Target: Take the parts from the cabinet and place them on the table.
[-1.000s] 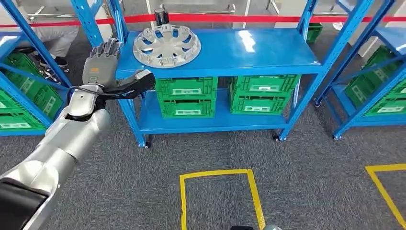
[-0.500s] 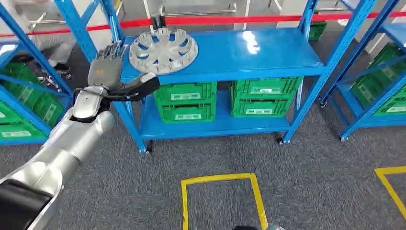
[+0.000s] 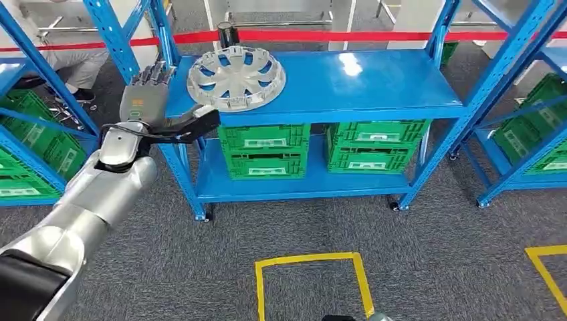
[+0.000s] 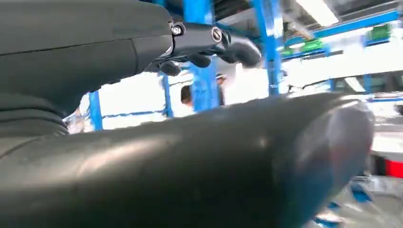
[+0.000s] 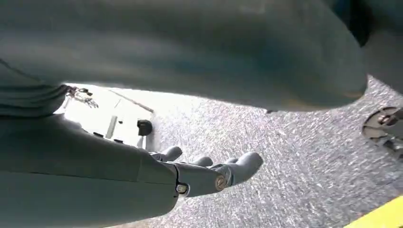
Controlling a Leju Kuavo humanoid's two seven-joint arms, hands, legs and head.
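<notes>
A silver wheel cover (image 3: 236,77) lies flat on the left part of the blue rack's top shelf (image 3: 374,80), with a small dark cylinder (image 3: 227,33) behind it. My left hand (image 3: 152,108) is raised beside the shelf's left front corner, fingers spread and thumb stretched toward the shelf edge, holding nothing and apart from the cover. The left wrist view shows its thumb (image 4: 247,156) and fingers (image 4: 214,42) spread. My right hand (image 5: 209,173) hangs over the grey carpet with its fingers apart and nothing in it.
Green crates (image 3: 264,148) fill the rack's lower shelf (image 3: 301,184). More blue racks with green crates stand at left (image 3: 33,147) and right (image 3: 535,127). A red barrier tape (image 3: 334,33) runs behind. A person (image 3: 63,57) sits at the back left. Yellow floor markings (image 3: 311,281) lie in front.
The whole picture has shifted, so the camera has moved and the rack sits slightly lower and to the right. My left hand stays raised beside the shelf corner, open.
</notes>
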